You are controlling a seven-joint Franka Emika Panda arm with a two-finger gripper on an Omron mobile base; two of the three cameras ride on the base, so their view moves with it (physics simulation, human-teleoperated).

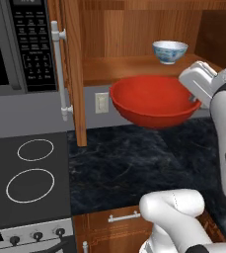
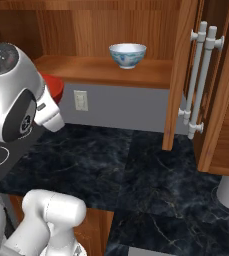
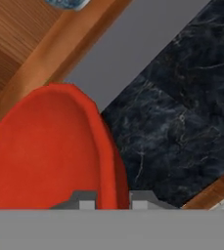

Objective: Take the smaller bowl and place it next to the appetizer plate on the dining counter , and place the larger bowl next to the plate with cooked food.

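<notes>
Larger bowl [image 1: 151,101] first, in the left base view: the wide glossy red bowl hangs in the air in front of the open cabinet, above the black veined worktop [image 1: 129,168] and touching neither it nor the shelf. Its right rim meets the white hand of the arm, where the gripper [image 1: 194,99] grips it. Behind and above, the smaller bowl [image 1: 169,51], pale with blue patterning, sits upright on the wooden cabinet shelf [image 1: 119,66], toward the shelf's right end and back from its front edge. A white wall outlet [image 1: 101,103] sits on the grey wall just left of the red bowl. The open cabinet door [image 1: 70,69] with its white handle stands at the left of the shelf, a microwave [image 1: 20,44] is beyond it, and a stovetop [image 1: 28,178] with ring burners lies at the lower left.

From the right base view, the small patterned bowl [image 2: 128,54] stands near the middle of the shelf's [image 2: 101,70] length. A slice of the red bowl [image 2: 54,88] shows past the arm's white body, at the shelf's left end and lower than its front edge. The dark worktop [image 2: 136,165] spreads below.

Looking along the hand, the red bowl's [image 3: 45,156] rim runs down between the two finger tips [image 3: 87,201], which are clamped on it, one inside the bowl and one outside. The worktop [image 3: 182,122] lies beyond on the right, and the shelf's [image 3: 50,53] front edge crosses the upper left.
</notes>
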